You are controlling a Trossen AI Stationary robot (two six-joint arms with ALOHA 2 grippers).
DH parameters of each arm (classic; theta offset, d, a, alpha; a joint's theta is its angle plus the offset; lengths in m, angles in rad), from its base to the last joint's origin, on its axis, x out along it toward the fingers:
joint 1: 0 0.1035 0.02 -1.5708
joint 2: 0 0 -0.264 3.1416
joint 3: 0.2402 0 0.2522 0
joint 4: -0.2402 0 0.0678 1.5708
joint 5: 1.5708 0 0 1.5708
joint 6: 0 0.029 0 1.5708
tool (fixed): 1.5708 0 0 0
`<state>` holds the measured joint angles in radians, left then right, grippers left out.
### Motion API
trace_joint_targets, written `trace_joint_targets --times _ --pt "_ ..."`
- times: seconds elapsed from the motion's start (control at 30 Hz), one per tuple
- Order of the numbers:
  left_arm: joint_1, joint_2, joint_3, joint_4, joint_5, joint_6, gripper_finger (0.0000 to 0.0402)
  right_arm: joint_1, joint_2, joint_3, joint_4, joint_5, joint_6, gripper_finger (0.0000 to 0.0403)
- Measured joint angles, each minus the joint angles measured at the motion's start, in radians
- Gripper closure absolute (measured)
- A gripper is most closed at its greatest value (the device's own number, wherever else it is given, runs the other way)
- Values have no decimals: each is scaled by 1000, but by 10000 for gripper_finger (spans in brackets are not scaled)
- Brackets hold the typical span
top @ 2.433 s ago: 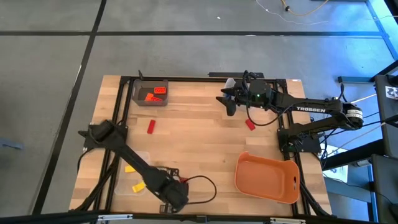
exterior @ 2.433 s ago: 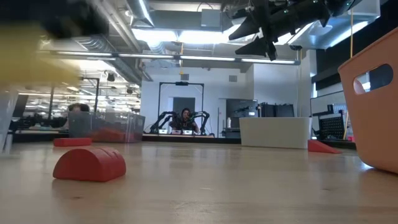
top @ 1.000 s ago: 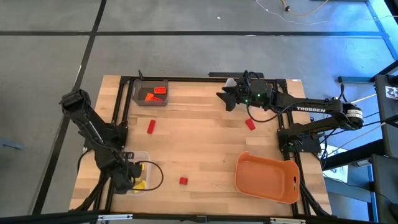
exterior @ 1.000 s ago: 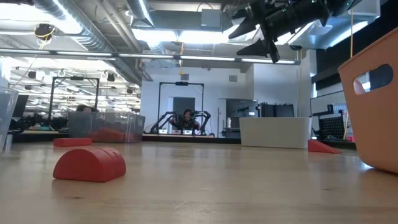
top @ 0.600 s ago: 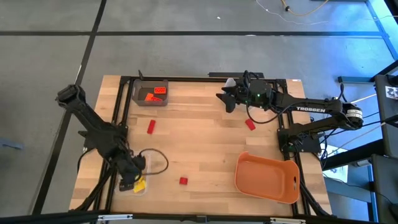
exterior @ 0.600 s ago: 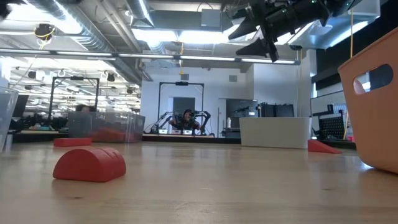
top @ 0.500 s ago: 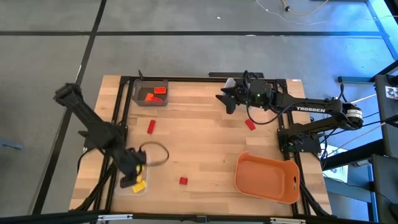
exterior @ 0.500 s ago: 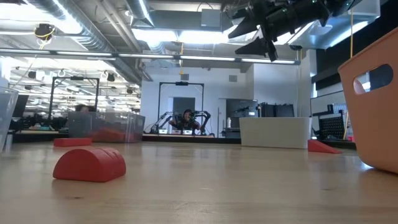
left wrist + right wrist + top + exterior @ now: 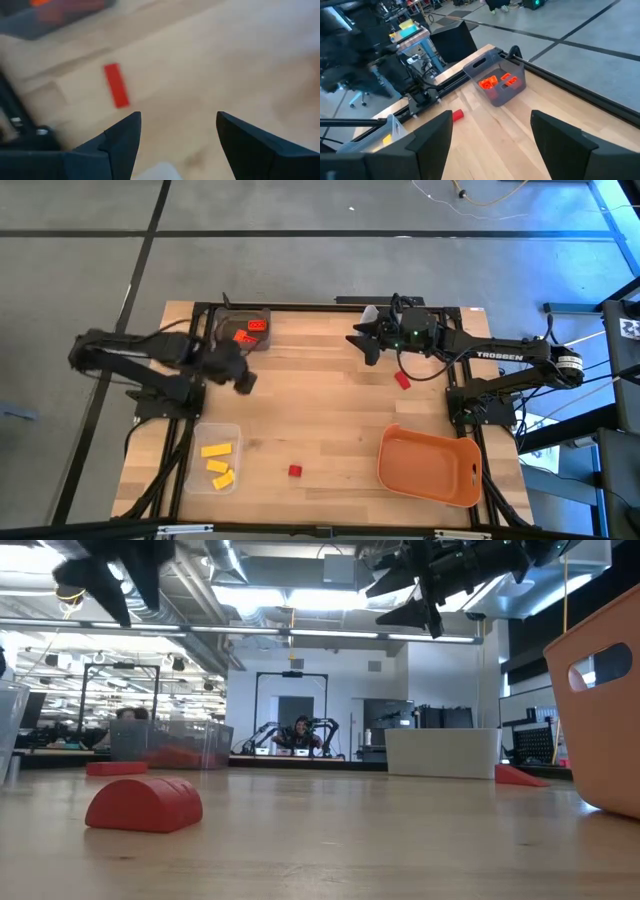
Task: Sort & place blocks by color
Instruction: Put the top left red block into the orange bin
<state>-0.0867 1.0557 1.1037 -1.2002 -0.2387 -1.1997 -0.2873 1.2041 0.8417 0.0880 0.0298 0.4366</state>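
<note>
My left gripper point(image 9: 244, 382) point(image 9: 177, 131) hangs open and empty above the table's far left part. A flat red block point(image 9: 116, 85) lies on the wood just ahead of its fingers. My right gripper point(image 9: 359, 340) point(image 9: 492, 135) waits open and empty, high over the far middle. A red block point(image 9: 402, 380) lies on the table near it. A small red block point(image 9: 294, 471) with a rounded top point(image 9: 143, 803) lies near the front. Red and orange blocks sit in the grey bin point(image 9: 243, 330), and three yellow blocks in the clear bin point(image 9: 215, 461).
The large orange tray point(image 9: 430, 467) stands at the near right. A black frame point(image 9: 200, 310) runs along the table's far and side edges. Bare wood stretches across the middle of the table point(image 9: 330, 410). A person sits far off in the room behind point(image 9: 298, 730).
My left gripper has risen from over the clear bin at the near left and swung toward the table's far edge, turning as it went, to hang above the flat red block. The yellow blocks in the clear bin now show uncovered. My right gripper has kept still.
</note>
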Motion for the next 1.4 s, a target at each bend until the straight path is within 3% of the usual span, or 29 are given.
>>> trace_joint_targets --times 0.13,0.3,0.5,0.67,1.23,1.4 --pt "174 95 -1 -26 49 116 153 -4 1 0 -3 -2 -23 134" --pt "264 213 -34 23 22 170 153 -4 6 0 -7 -6 0 134" --pt "271 246 -236 269 86 111 153 -4 6 0 -15 -6 5 134" --pt "265 245 -354 338 45 7 153 -4 10 0 -16 -6 5 134" --pt "307 292 -560 530 106 -51 155 -4 13 0 -21 3 31 134" --pt "307 291 -569 528 132 -25 189 -4 13 0 -18 3 34 134"
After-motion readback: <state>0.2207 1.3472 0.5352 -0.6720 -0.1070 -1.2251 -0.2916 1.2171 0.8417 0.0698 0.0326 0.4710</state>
